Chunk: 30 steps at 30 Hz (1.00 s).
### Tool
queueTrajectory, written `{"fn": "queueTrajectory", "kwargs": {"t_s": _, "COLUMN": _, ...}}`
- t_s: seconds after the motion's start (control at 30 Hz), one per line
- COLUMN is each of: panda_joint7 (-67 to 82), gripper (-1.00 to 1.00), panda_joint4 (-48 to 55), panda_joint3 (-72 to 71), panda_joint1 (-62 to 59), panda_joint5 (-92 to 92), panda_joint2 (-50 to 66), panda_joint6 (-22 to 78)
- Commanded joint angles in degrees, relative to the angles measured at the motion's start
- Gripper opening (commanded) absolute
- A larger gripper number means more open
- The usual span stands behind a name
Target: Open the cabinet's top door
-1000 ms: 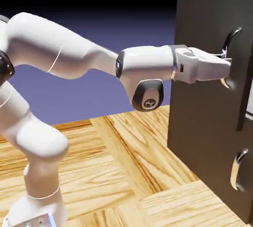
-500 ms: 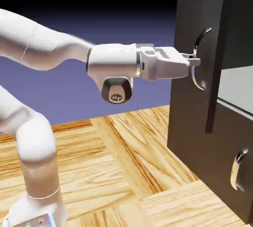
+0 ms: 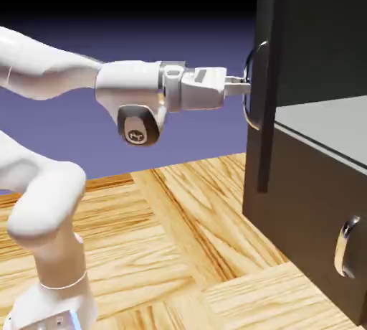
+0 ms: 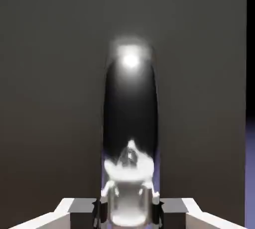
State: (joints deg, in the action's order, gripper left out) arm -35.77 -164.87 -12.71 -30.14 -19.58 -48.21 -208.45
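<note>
While the white arm reaches level from the left in the exterior view, its gripper [image 3: 242, 89] is clenched on the silver handle [image 3: 252, 85] of the top door [image 3: 267, 85]. That door is seen almost edge-on, swung out from the cabinet [image 3: 315, 178] at the right, with the cavity behind it exposed. The handle lies directly ahead of the fingertips, its long axis running up and down, so any further pull looks to go back toward the left. Count: one arm, one gripper, one cabinet, two front panels, two handles; the lower handle [image 3: 345, 247] sits untouched near the bottom right.

In the hand view, the handle [image 4: 130, 123] fills the centre as a tall, dark, glossy bar, held between the two grey fingertips [image 4: 149, 208] at the bottom edge. Behind it spreads the flat dark door [image 4: 50, 98]; a sliver of blue backdrop shows far right.
</note>
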Motion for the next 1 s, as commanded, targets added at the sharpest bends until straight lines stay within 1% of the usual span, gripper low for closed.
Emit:
{"fn": "queueTrajectory", "kwargs": {"t_s": 0.0, "panda_joint7": -2.29, "gripper": -1.00, "panda_joint4": 0.13, "panda_joint3": -0.35, "panda_joint1": -1.36, "panda_joint5": 2.61, "panda_joint2": -0.14, "panda_joint6": -0.01}}
{"fn": "queueTrajectory", "kwargs": {"t_s": 0.63, "panda_joint7": -46.06, "gripper": -1.00, "panda_joint4": 2.29, "panda_joint3": -0.79, "panda_joint1": -22.56, "panda_joint5": 49.95, "panda_joint2": -1.36, "panda_joint6": -2.31}}
{"fn": "queueTrajectory", "kwargs": {"t_s": 0.83, "panda_joint7": -61.01, "gripper": -1.00, "panda_joint4": 3.00, "panda_joint3": -1.73, "panda_joint1": -30.24, "panda_joint5": 63.84, "panda_joint2": -4.72, "panda_joint6": -4.06}}
{"fn": "queueTrajectory", "kwargs": {"t_s": 0.97, "panda_joint7": -70.85, "gripper": -1.00, "panda_joint4": 2.64, "panda_joint3": -2.39, "panda_joint1": -34.32, "panda_joint5": 71.77, "panda_joint2": -9.93, "panda_joint6": -3.63}}
